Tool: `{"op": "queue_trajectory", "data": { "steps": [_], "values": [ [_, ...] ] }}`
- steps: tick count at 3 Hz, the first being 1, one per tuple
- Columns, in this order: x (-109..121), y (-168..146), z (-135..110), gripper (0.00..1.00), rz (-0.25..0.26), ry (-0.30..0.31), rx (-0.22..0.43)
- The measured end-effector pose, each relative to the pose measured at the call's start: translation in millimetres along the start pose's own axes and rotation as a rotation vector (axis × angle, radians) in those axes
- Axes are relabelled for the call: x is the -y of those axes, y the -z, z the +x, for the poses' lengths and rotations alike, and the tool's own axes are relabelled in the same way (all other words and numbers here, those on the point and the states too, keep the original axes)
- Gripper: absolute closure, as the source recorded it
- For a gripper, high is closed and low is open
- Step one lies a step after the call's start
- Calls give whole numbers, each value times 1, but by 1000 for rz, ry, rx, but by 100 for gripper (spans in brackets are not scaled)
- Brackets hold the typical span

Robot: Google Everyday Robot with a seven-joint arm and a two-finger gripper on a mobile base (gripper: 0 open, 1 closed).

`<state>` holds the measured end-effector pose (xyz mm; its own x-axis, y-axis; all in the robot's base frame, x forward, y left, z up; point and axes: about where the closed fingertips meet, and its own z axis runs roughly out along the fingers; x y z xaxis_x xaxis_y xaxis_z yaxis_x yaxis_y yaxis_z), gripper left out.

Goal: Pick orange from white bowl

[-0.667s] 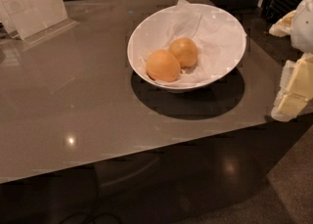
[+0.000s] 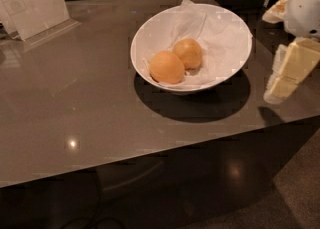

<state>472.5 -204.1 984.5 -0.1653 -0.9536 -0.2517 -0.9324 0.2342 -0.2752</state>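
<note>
The gripper (image 2: 280, 89) at the right edge has edged slightly left and up toward the bowl (image 2: 141, 40) (how open it is I cannot tell; it carries nothing), so the orange (image 2: 187, 53), lying in the bowl at upper centre, awaits a reach barely begun.

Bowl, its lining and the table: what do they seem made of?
Bowl: glossy white, probably ceramic or hard plastic; smooth shiny rim. Lining: thin white paper, by its creases. Table: smooth grey-brown top, perhaps laminate or stone; it reflects a light spot. The gripper, at the right edge beside the bowl, looks like pale plastic.
</note>
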Motion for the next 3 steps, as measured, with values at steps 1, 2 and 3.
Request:
{"op": "queue_trajectory", "data": {
  "steps": [1,2,3],
  "values": [
    [33,-17,-28,0,-22,60,69],
    [61,-44,-53,0,-78,97,122],
    [65,-45,-56,0,-67,95,129]
  ]
}}
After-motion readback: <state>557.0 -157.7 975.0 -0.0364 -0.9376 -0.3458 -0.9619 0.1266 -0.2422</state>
